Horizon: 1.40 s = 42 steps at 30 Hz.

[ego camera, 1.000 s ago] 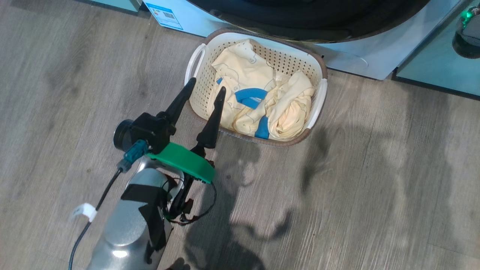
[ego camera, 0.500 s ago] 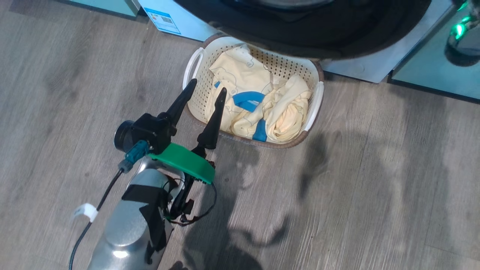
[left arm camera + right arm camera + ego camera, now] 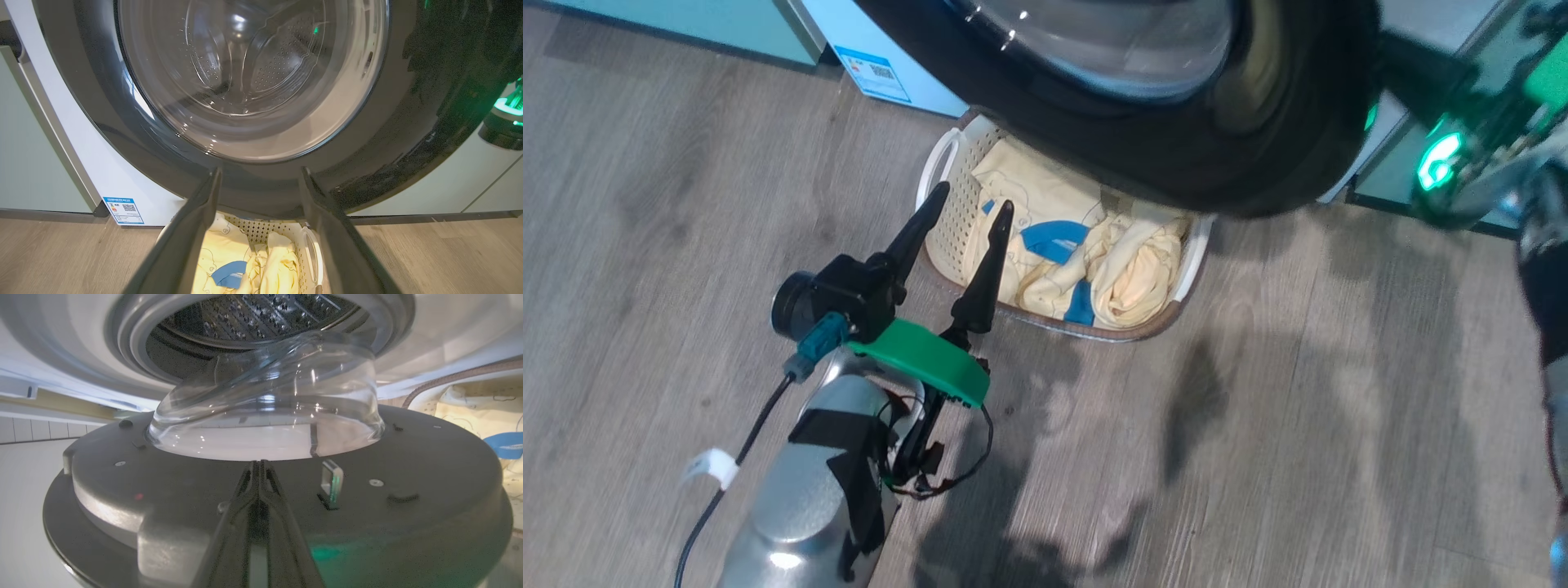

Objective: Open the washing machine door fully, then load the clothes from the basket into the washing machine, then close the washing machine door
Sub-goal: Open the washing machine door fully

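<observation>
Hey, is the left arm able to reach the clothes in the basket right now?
Probably yes, for the near ones: the open left tool sits by the near rim of the basket, with exposed clothes just ahead. The washing machine door overhangs the far half, though.

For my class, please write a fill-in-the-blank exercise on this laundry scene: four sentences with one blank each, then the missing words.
1. The basket holds pale yellow clothes with patches of ____ trim.
2. The left claw is ____ and holds nothing.
3. The right claw is ____, aimed at the inner side of the washing machine door.
4. The door's centre is a bulging bowl of clear ____.

Missing words: blue; open; shut; glass.
</observation>
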{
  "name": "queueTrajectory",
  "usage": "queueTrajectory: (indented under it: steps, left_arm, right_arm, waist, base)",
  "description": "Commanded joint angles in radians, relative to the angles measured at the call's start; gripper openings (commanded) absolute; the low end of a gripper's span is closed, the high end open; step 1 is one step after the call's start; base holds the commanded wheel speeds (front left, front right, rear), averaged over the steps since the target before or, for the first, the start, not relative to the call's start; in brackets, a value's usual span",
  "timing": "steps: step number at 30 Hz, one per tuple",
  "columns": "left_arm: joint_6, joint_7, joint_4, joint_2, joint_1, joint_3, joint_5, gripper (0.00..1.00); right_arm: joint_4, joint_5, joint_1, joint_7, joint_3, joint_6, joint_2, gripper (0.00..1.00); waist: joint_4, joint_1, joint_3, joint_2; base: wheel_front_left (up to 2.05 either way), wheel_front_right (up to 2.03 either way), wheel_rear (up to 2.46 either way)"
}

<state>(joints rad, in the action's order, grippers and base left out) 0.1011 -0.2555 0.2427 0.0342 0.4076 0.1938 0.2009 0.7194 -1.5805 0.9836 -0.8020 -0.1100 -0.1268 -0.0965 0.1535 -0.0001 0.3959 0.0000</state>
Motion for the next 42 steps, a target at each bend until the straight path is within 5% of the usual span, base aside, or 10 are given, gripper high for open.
queueTrajectory:
  steps: [1, 24, 42]
  left_arm:
    - [-0.010, -0.006, -0.027, 0.016, -0.012, -0.036, -0.006, 1.00]
    - [-0.012, -0.006, 0.010, 0.016, -0.085, -0.048, -0.013, 1.00]
    - [-0.013, -0.006, 0.023, 0.016, -0.110, -0.044, -0.008, 1.00]
  right_arm:
    - [-0.054, -0.012, -0.017, -0.017, -0.022, -0.004, 0.028, 0.00]
    - [-0.294, -0.142, -0.294, -0.048, -0.223, -0.004, 0.046, 0.00]
    - [-0.334, -0.237, -0.369, 0.028, -0.380, -0.004, 0.046, 0.00]
  waist:
    - [-0.005, 0.0001, -0.009, 0.0000]
    - [-0.012, 0.0001, -0.119, 0.0000]
    - [0.000, 0.0001, -0.175, 0.0000]
  base:
    - [0.00, 0.00, 0.00]
    - [0.00, 0.00, 0.00]
    - [0.00, 0.00, 0.00]
